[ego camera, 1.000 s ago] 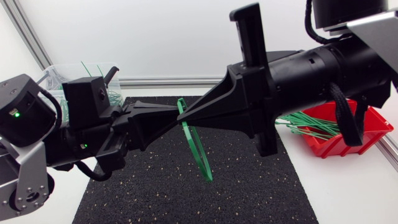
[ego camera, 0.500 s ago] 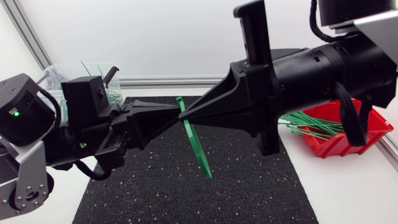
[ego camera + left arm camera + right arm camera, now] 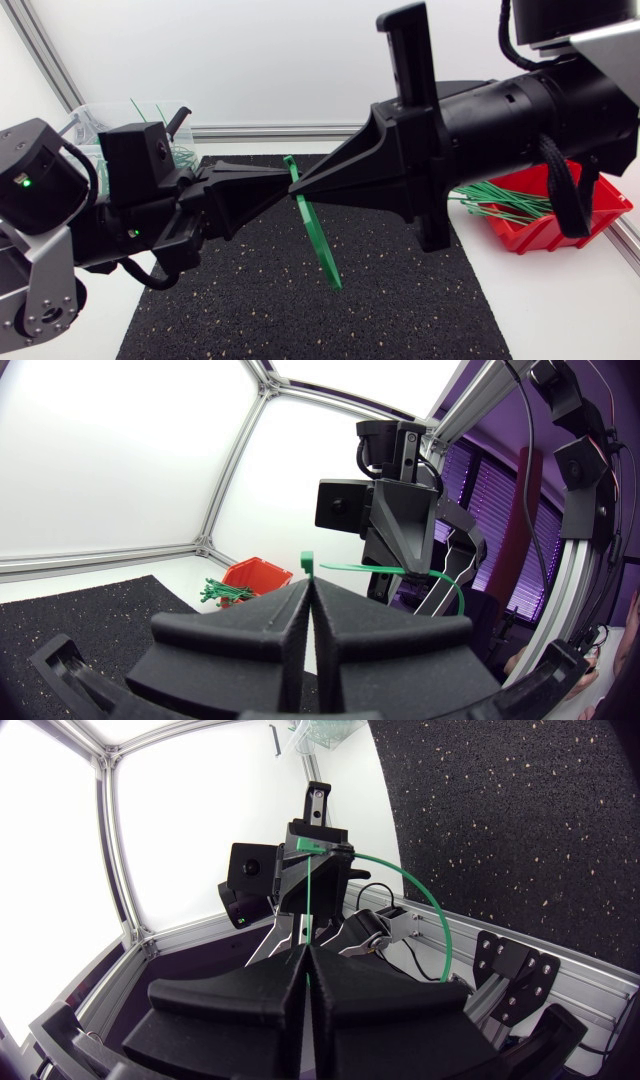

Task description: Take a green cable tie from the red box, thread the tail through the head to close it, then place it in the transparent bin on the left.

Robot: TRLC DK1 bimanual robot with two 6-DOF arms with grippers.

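Your left fingers (image 3: 250,190) and right fingers (image 3: 340,175) both pinched the thin green plastic cable tie (image 3: 320,240) above the black speckled mat (image 3: 400,310). Its loop got narrower, so it seemed to be closing.

The black right end effector (image 3: 298,190) barely moved, and the thin green plastic cable tie (image 3: 320,245) was flattened.

Thin green cable tie (image 3: 318,240) pinched in mid-air above the desk (image 3: 560,300), where left pincer (image 3: 287,179) and right pincer (image 3: 296,190) meet tip to tip, head poking out at the tips, strap curving down and away. Open red box (image 3: 600,205) at the desk's right with a bundle of spare ties (image 3: 495,200); transparent bin (image 3: 95,115) far left, a few looped ties (image 3: 183,152) inside.
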